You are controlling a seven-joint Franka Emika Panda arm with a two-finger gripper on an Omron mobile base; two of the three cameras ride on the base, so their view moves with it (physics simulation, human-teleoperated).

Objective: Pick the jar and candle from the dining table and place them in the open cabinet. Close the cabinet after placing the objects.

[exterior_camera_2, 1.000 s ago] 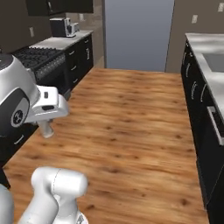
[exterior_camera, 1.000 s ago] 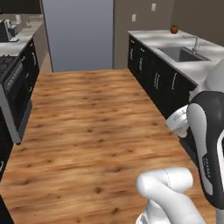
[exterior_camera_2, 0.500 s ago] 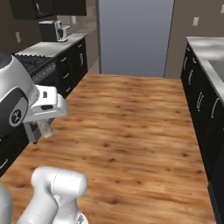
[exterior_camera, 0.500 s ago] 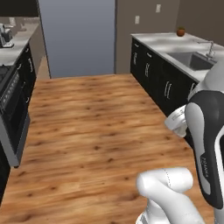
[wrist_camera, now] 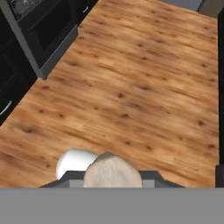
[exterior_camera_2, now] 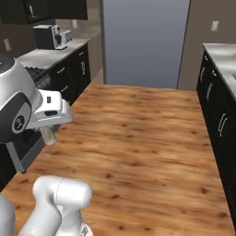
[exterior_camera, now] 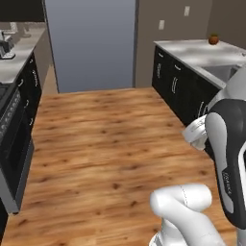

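– Gripper (exterior_camera_2: 49, 131) fingers held wide apart, pinching a pale stubby cylinder, apparently the candle (wrist_camera: 111, 171), low at the arm's left over the floor.
– Containers?
– Black drawer fronts (exterior_camera: 180, 89) along the right counter (exterior_camera: 202, 50), all closed; contents hidden.
– Changed from a second ago?
– Whole view shifted, so camera moved; tall grey panel (exterior_camera: 91, 43) now nearer and more central. Same pinch on the candle.
– Surfaces, biggest first?
– Knotty wood plank floor (exterior_camera: 105, 144), warm brown. Flat matte panel. Pale stone counter top. Dark glossy oven (exterior_camera: 14, 144) at left. Boxy coffee machine (exterior_camera_2: 50, 37), far left. Small round reddish ball (exterior_camera: 213, 39), far right.
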